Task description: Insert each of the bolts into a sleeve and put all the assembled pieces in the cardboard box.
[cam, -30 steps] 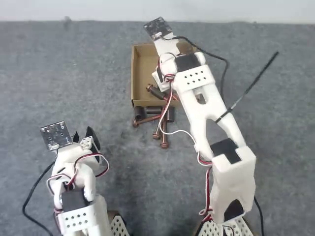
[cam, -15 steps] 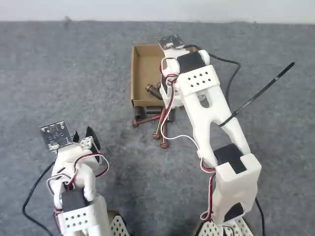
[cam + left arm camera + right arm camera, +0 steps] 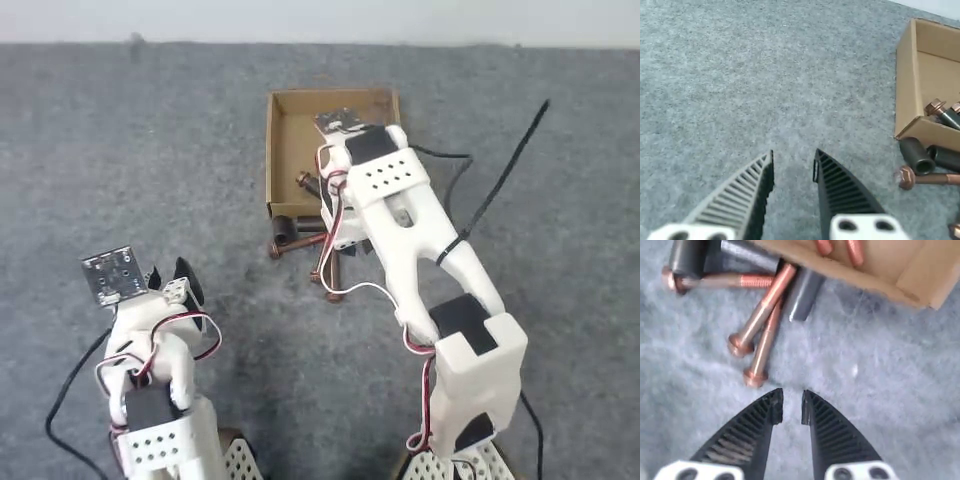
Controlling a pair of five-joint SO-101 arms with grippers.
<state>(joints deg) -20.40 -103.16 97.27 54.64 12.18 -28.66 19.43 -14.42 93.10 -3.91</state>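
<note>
A grey carpet (image 3: 150, 150) covers the table. In the high view the box (image 3: 275, 150) stands at upper centre, with two assembled pieces (image 3: 940, 111) inside. Loose bolts (image 3: 760, 314) and sleeves (image 3: 916, 155) lie just below its near wall. The right gripper (image 3: 791, 402) hangs over the carpet near them, a little open and empty. The left gripper (image 3: 794, 161), at lower left, is also slightly open and holds nothing.

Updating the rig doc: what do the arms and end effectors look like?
Left arm and right arm: white shells, black servo blocks, hole-patterned plates, red, white and black wires looped at the joints, a bare circuit board at each wrist. Left end effector and right end effector: black tapered fingers with ribbed outer faces on white mounts.
</note>
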